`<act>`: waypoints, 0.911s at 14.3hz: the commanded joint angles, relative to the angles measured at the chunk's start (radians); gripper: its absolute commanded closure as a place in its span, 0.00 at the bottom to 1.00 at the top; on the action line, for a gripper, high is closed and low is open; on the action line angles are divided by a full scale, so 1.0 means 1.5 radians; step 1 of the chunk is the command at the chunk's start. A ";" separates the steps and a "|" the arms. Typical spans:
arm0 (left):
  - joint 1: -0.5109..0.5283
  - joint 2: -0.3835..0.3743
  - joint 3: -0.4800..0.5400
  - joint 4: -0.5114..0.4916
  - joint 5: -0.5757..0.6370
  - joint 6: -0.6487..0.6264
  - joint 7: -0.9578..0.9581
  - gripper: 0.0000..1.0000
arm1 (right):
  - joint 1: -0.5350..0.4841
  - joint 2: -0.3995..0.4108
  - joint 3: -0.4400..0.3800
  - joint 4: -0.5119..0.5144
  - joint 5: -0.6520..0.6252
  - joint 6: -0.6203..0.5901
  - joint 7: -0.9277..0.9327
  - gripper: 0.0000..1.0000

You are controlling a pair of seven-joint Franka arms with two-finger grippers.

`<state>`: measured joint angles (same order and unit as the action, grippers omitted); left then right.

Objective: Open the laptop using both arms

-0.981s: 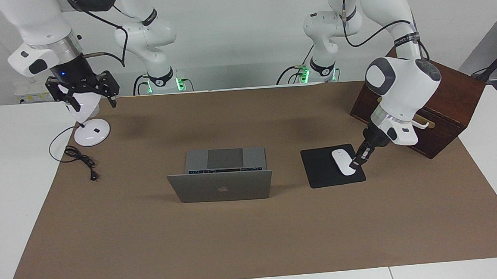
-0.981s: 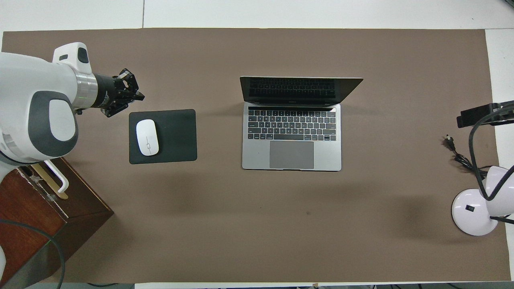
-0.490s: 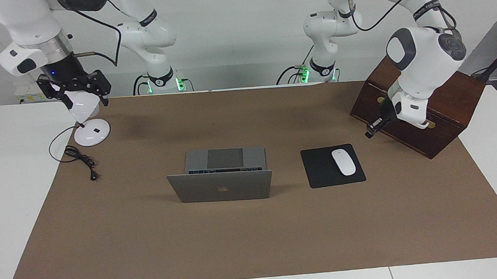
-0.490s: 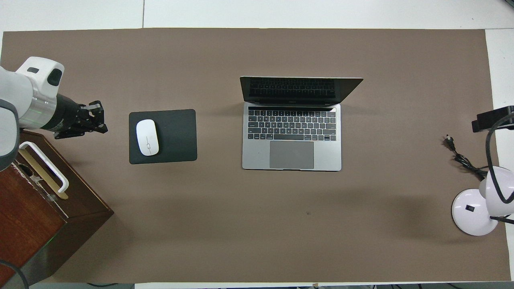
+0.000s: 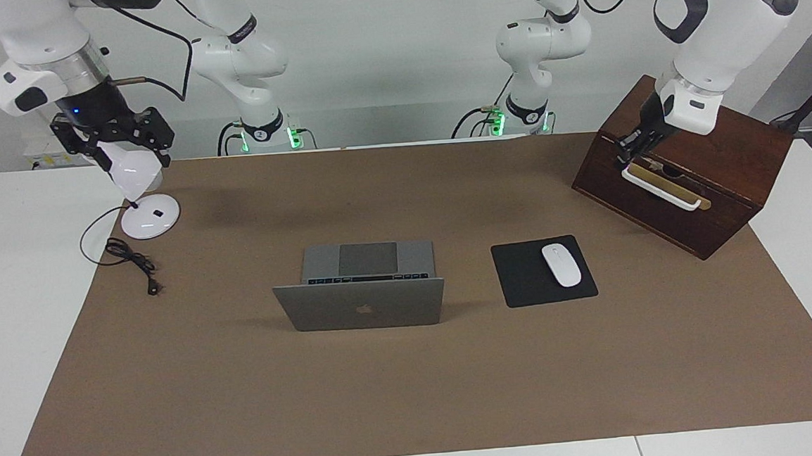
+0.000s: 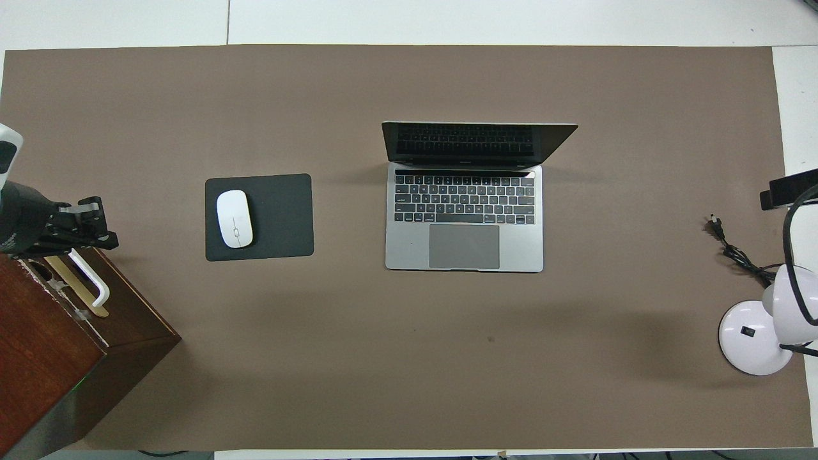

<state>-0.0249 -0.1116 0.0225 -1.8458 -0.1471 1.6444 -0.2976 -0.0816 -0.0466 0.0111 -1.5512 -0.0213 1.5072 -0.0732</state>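
Observation:
The laptop [image 5: 361, 305] stands open in the middle of the brown mat. Its lid is upright and its keyboard deck [image 6: 464, 198] faces the robots. No gripper touches it. My left gripper [image 5: 625, 150] is closed and empty, up in the air over the wooden box's white handle; it also shows in the overhead view [image 6: 105, 223]. My right gripper [image 5: 132, 159] is open and empty, raised over the head of the white desk lamp at the right arm's end of the table. Only a black part of it shows in the overhead view [image 6: 787, 190].
A black mouse pad [image 5: 522, 277] with a white mouse [image 5: 561, 264] lies beside the laptop toward the left arm's end. A dark wooden box [image 5: 719, 166] stands at that end. A white lamp base [image 5: 150, 217] and a black cable [image 5: 130, 262] lie at the right arm's end.
My left gripper has risen from near the mouse pad's far left corner and drawn back over the wooden box. My right gripper has risen a little over the lamp. The laptop has not moved.

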 commanded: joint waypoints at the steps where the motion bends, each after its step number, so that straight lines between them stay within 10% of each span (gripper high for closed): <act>1: -0.003 -0.009 -0.004 -0.015 0.010 -0.022 0.016 0.73 | 0.001 0.008 -0.006 0.014 0.002 -0.009 -0.012 0.00; 3: -0.007 -0.004 -0.005 -0.015 0.011 0.007 0.016 0.66 | 0.001 0.008 -0.008 0.014 0.001 -0.012 -0.013 0.00; 5: -0.009 0.015 -0.003 -0.014 0.011 0.034 0.009 0.00 | 0.001 0.008 -0.008 0.014 -0.003 -0.009 -0.015 0.00; 13: 0.005 0.052 -0.028 0.074 0.010 -0.007 0.010 0.00 | 0.001 0.008 -0.007 0.013 0.002 -0.006 0.047 0.00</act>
<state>-0.0292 -0.0612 0.0066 -1.7966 -0.1471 1.6762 -0.2867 -0.0818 -0.0448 0.0030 -1.5499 -0.0213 1.5072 -0.0462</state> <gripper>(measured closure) 0.000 0.000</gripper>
